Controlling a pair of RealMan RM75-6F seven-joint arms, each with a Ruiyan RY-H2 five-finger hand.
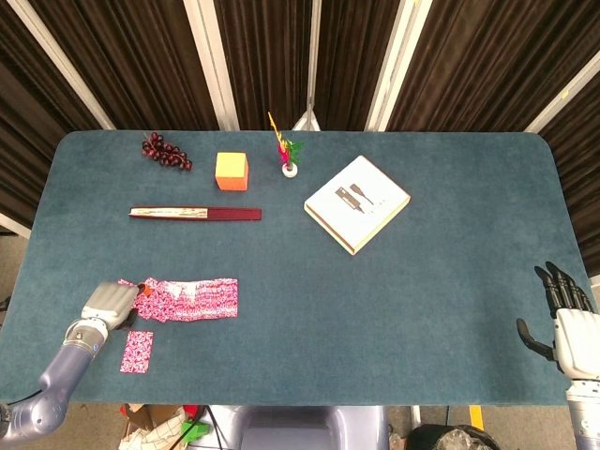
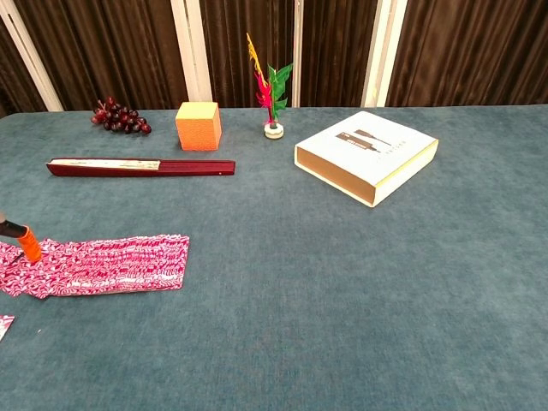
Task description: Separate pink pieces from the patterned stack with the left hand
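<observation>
Left hand (image 1: 110, 304) low at patterned stack (image 1: 192, 298) – fingers curled on its end, grip unclear – right hand (image 1: 565, 323) open

The patterned stack (image 1: 190, 299) lay flat in the lower left of the head view, a long band of pink, red and white print running left to right; in the chest view it sat at the left edge (image 2: 103, 265), its left end ragged and uneven; one separated pink piece (image 1: 137, 351), a small upright rectangle of the same print, lay apart below the stack's left end, near the table's front edge.
</observation>
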